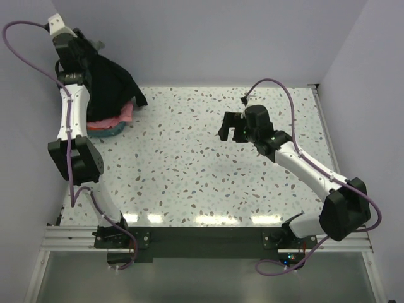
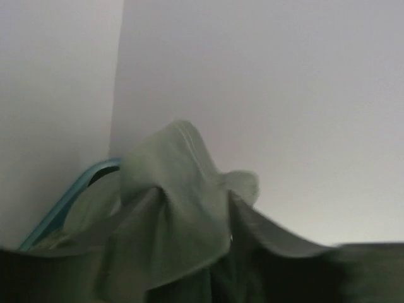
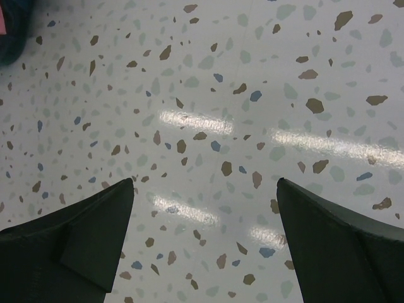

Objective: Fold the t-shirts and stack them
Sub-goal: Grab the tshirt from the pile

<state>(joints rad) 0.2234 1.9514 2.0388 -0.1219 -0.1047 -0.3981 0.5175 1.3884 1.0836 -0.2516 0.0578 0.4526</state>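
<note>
Left end effector (image 1: 84,50) is raised over the counter's (image 1: 189,164) far-left corner. The black t-shirt (image 1: 112,79) is bunched around it and hangs over the basket (image 1: 101,132). Its jaws are buried in cloth, so I can't tell the grip. The coral pink t-shirt (image 1: 121,115) lies in the basket. Right end effector (image 1: 231,131) is wide open and empty, mid-counter.

Risks: a weak pinch lets the black shirt drop into the basket, or the hem snags the rim.

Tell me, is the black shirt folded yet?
No, not folded. The black shirt hangs bunched and crumpled at the end of the left arm, above the blue basket.
</note>
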